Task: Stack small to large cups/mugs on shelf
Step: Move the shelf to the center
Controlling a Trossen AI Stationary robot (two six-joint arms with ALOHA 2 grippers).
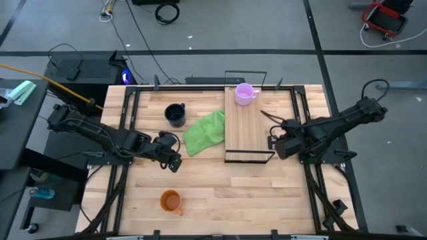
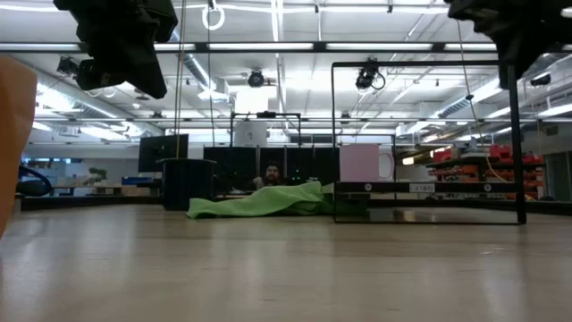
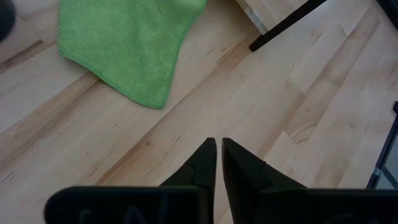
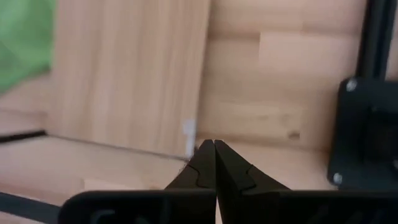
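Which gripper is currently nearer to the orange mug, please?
Left. The left gripper hangs a short way from the orange mug in the high view, while the right gripper sits far across the table beside the shelf.

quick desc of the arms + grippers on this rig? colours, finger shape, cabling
Both arms are dark, near-black, jointed segments with black cables looped along them. The left gripper and right gripper each have two black fingers tapering to points, with straight inner edges. Faint markings visible on the grippers.
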